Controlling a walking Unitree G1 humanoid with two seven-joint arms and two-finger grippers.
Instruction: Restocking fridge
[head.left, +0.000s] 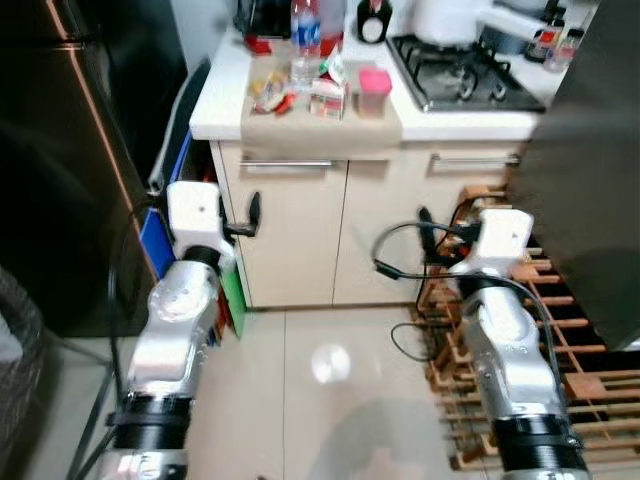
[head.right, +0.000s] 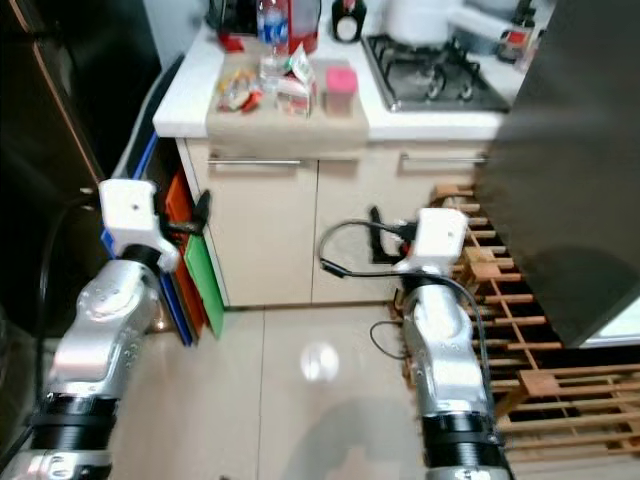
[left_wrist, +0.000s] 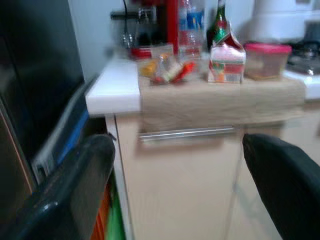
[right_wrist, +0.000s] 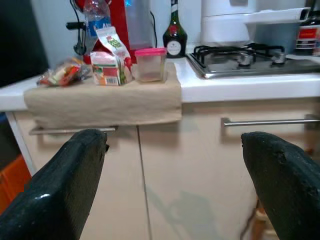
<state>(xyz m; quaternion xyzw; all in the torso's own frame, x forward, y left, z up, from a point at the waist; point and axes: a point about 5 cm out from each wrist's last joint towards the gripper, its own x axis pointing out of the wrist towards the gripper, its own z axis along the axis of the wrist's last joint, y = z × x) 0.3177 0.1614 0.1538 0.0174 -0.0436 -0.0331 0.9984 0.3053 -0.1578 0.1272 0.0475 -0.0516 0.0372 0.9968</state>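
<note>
So we stand facing the kitchen cabinet, both arms raised forward, nothing in hand. Our left pincer (left_wrist: 175, 165) is spread wide and empty, its two fingers framing the cabinet door below the worktop (head.left: 225, 95). Our right pincer (right_wrist: 175, 165) is likewise wide and empty, aimed at the same cabinet front. Both sit well short of the worktop edge and slightly higher than it, so we judge this as an approach stance, not a reach yet.

The groceries to restock are grouped on a beige cloth (right_wrist: 105, 102) laid over the worktop edge, probably staged together for pickup: a small carton (right_wrist: 111, 62) with its gable top opened, a clear tub with a pink lid (right_wrist: 150, 64) just beside it, a clear packet of snacks (right_wrist: 62, 75) on the other side, and a water bottle (head.left: 306, 40) behind. Tub contents look pale brownish, too blurred to name. A dark wine bottle (right_wrist: 174, 35) stands further back by the wall, and a gas hob (head.left: 460, 75) sits to the right of the cloth.

The dark fridge (head.left: 60, 150) rises on our left, its door apparently shut. Coloured boards (head.right: 195, 260) are stacked upright in the gap between fridge and cabinet. A wooden rack (head.left: 520, 350) lies on the floor on our right, close to the right arm, a snag risk when turning.
</note>
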